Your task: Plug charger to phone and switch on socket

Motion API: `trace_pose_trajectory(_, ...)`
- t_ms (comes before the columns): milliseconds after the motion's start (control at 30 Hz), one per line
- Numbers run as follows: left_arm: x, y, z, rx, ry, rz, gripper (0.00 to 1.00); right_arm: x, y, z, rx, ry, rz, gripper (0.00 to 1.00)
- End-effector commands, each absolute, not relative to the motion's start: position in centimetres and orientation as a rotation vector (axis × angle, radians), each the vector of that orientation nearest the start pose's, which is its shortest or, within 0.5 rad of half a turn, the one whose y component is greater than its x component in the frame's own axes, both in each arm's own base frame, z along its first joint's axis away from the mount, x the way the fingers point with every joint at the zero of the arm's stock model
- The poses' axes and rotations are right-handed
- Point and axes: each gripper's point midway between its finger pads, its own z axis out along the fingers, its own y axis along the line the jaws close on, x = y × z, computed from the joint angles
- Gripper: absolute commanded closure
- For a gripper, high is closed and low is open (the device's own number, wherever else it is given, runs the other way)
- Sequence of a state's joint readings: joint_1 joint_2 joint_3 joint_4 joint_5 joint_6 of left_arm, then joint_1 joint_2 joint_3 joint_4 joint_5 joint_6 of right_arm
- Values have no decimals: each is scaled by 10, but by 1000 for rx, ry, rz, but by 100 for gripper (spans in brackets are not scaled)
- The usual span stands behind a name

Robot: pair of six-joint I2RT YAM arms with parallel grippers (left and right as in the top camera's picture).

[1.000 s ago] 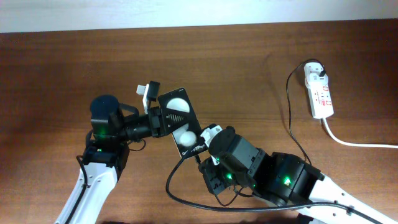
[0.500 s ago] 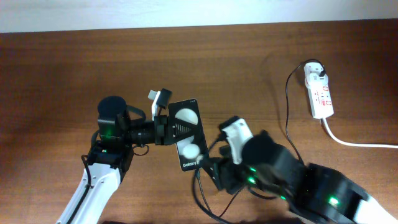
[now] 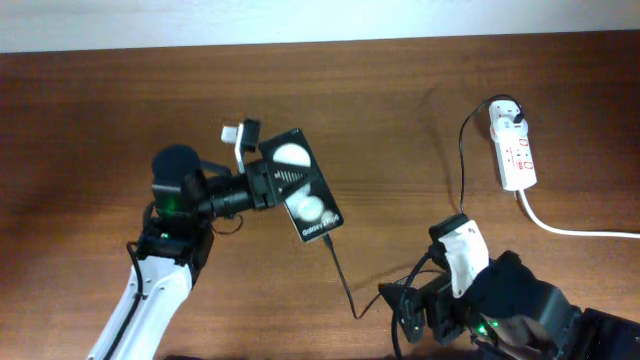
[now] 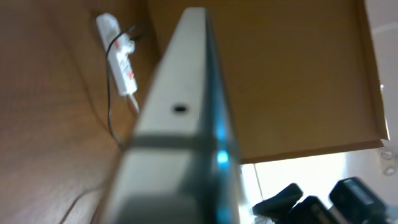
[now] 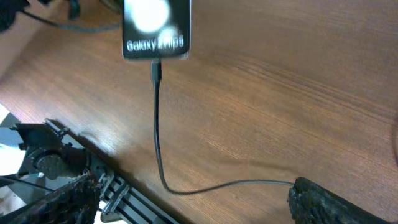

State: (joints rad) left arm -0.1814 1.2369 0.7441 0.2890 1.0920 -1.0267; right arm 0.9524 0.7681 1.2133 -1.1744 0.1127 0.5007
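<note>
The left claw (image 3: 262,182) was pinching the phone (image 3: 303,190) around its middle, holding it, it seemed, so that the bottom port faced the other arm. The charger (image 5: 157,143) had its tip seated in that bottom edge. Its thin cable trailed across the bench (image 3: 400,90) towards the right claw (image 5: 193,200), which stood spread wide with nothing in it, as if finished with the plugging. The socket (image 3: 513,150) lay well apart at the far right, the white plug (image 3: 516,113) in it. I couldn't read its switch, probably the job left.
</note>
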Motion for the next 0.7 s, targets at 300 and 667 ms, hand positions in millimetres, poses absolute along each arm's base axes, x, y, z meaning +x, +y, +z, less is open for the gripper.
trace_pose_trajectory(300,408,-274,282,180,2071,-1839,100,140,156,297,-452,2315,592,1)
trace_pose_trajectory(667,430,-262,184,-6,2381,-1375,100,140,156,297,-453,2315,591,1)
